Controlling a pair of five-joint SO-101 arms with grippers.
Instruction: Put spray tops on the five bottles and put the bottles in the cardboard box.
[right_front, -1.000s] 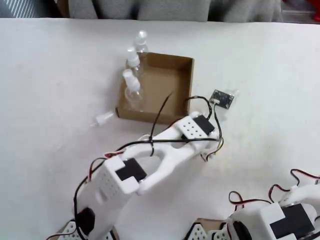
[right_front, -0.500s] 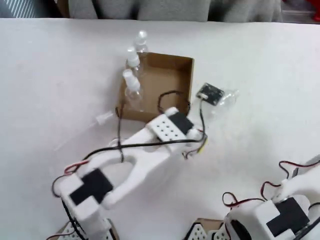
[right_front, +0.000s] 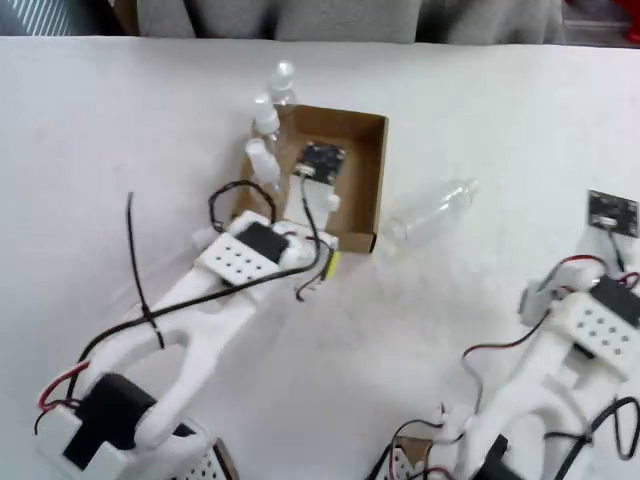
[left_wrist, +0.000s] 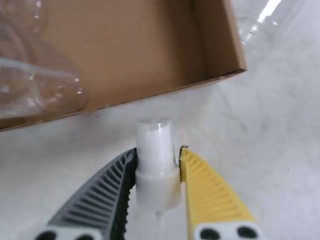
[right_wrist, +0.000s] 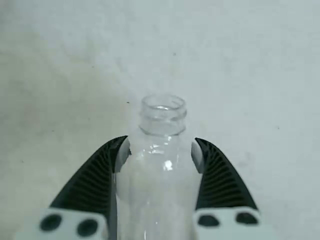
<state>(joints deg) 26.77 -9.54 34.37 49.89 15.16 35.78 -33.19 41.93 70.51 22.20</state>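
So right now my left gripper (left_wrist: 157, 152) is pinching a spray top (left_wrist: 155, 135), just outside the near wall of the cardboard box (right_front: 380, 170). My right gripper (right_wrist: 160, 143) is well off to the right of the box, pressed onto an open bottle (right_wrist: 161, 125) with its bare neck pointing away from the wrist.

My read: this is the capping step for that bottle. The next move needs both arms to meet somewhere in front of the box and line the top up square with the neck before pushing it on.

For room, the worktop (right_front: 500, 100) in front of the box, between the arms, looks like the best meeting spot. Watch out for the lying bottle (right_front: 435, 208), uncapped, just right of the box. Swing in too wide and I'd probably knock it rolling.

Over at the box's left wall there are three capped bottles (right_front: 265, 115). Can't tell which are properly inside. Beyond the box the worktop runs to its far edge.
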